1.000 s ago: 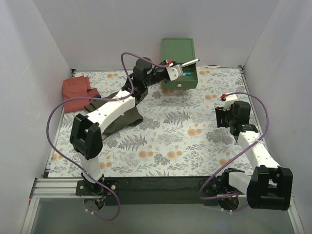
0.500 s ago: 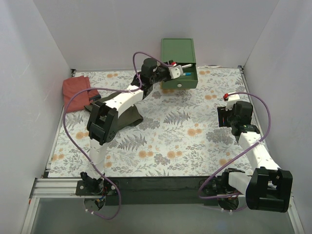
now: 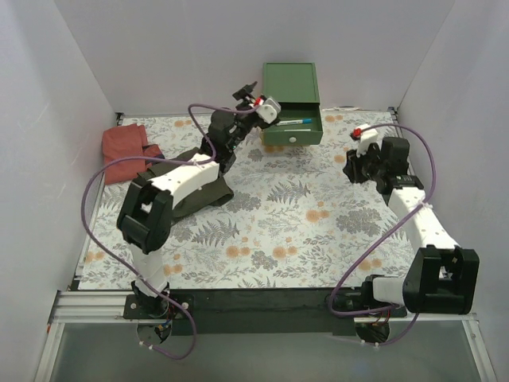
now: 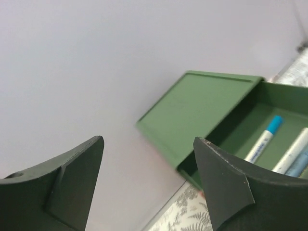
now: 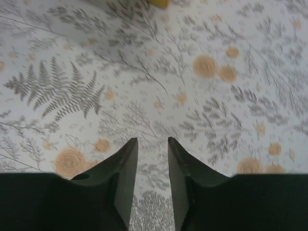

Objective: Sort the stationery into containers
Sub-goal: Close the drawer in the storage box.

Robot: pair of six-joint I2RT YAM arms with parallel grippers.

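Observation:
The green chest (image 3: 291, 83) stands at the back of the table with its top drawer (image 3: 296, 126) pulled out. A white pen with a blue cap and another white pen lie inside it, and the same pens (image 4: 263, 139) show in the left wrist view. My left gripper (image 3: 248, 91) hangs raised just left of the chest. Its jaws (image 4: 148, 140) stand wide open with nothing between them. Over the flowered cloth at the right, my right gripper (image 3: 351, 168) points down. Its jaws (image 5: 151, 139) are close together, with a narrow empty gap.
A red cloth (image 3: 123, 144) lies at the back left. A dark green cloth (image 3: 208, 193) lies partly under the left arm. White walls close in the table on three sides. A yellow bit (image 5: 159, 2) shows at the right wrist view's top edge.
The left gripper opened and let a white pen drop into the green drawer, then lifted back to the left. The right arm swung toward the back and its jaws narrowed.

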